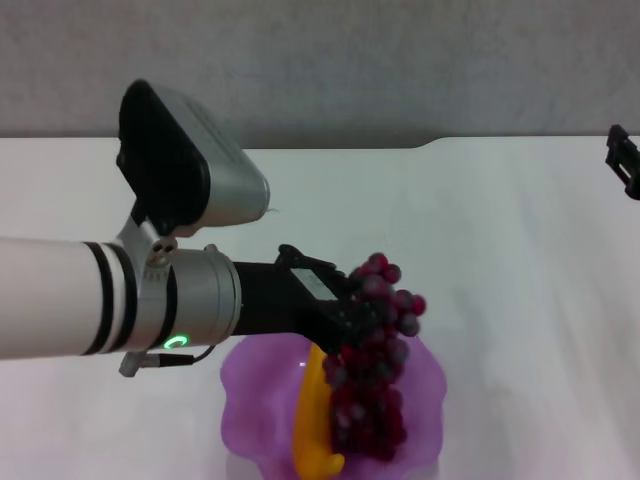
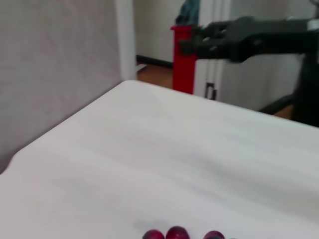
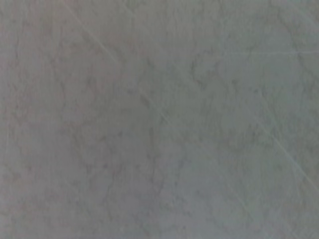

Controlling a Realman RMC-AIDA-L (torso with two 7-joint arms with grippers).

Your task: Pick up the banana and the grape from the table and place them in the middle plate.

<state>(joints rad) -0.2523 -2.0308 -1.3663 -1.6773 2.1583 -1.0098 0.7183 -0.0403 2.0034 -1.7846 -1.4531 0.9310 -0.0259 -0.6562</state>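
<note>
My left gripper (image 1: 350, 305) is shut on the upper part of the grape (image 1: 375, 360), a long dark-red bunch that hangs down into the middle plate (image 1: 250, 385). The plate is translucent purple and sits at the table's near edge. The banana (image 1: 312, 425) lies in the plate, just left of the grapes. A few grape tops also show in the left wrist view (image 2: 177, 234). My right gripper (image 1: 622, 160) is parked at the far right, above the table (image 1: 500, 230). It also shows far off in the left wrist view (image 2: 234, 40).
The white tabletop (image 2: 164, 159) stretches away with a shallow notch in its far edge. A red upright object (image 2: 184, 59) stands beyond the table's far corner. The right wrist view shows only a grey mottled surface.
</note>
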